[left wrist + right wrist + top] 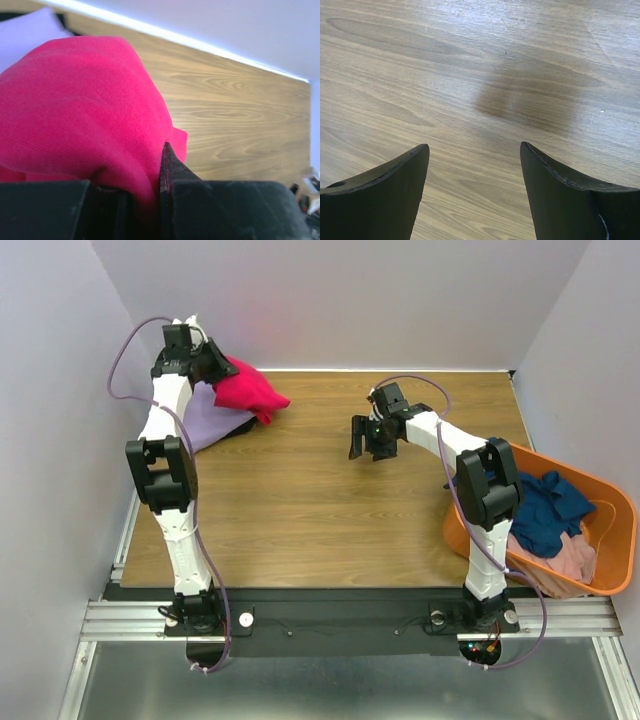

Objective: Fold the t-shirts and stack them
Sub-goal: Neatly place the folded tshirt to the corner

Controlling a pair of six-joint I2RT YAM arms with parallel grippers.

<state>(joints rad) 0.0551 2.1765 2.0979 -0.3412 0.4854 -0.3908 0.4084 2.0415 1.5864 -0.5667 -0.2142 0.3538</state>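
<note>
My left gripper (215, 362) is shut on the crimson-pink t-shirt (248, 390), which hangs bunched at the table's far left over a folded lavender t-shirt (208, 420). A black t-shirt edge (240, 428) peeks from under the lavender one. In the left wrist view the pink cloth (75, 115) fills the left and is pinched between my fingers (172, 167). My right gripper (370, 448) is open and empty above the table's middle; its wrist view shows bare wood between the fingers (550, 180). A navy t-shirt (545, 510) and a dusty pink t-shirt (570, 560) lie in the tub.
An orange plastic tub (612, 502) stands at the table's right front corner, beside the right arm. Grey walls close in the table on the left, back and right. The wooden table (330, 510) ends at a black rail near the arm bases.
</note>
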